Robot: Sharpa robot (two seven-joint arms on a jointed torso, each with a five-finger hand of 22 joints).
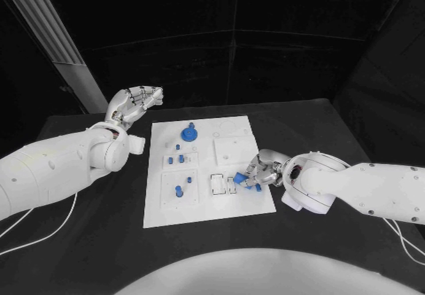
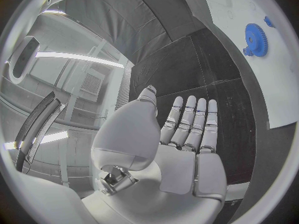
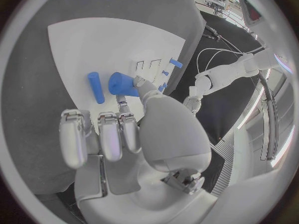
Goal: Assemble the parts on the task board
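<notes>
The white board [image 1: 208, 169] lies in the middle of the black tabletop [image 1: 97, 246], with small blue pieces on it. The right hand [image 1: 257, 174] works at the board's near right edge, its fingers [image 3: 124, 129] curled down around a short blue cylinder [image 3: 122, 83], which it pinches between thumb and a finger, probably so the piece can be turned and aimed at a slot. Just beside it on the board lies a blue rod [image 3: 96, 86], loose and flat, within easy reach of that hand. The rectangular slots [image 1: 222, 183] lie just left of the hand, which may be why it holds the piece there.

The left hand [image 1: 136, 102] is raised past the board's far left corner, fingers [image 2: 190, 122] loosely bent and side by side, holding nothing; it seems parked clear of the work. A blue gear [image 1: 188, 132] stands on the far part of the board, and several small blue pegs [image 1: 178, 158] stand in the left-hand blocks, apparently already seated.
</notes>
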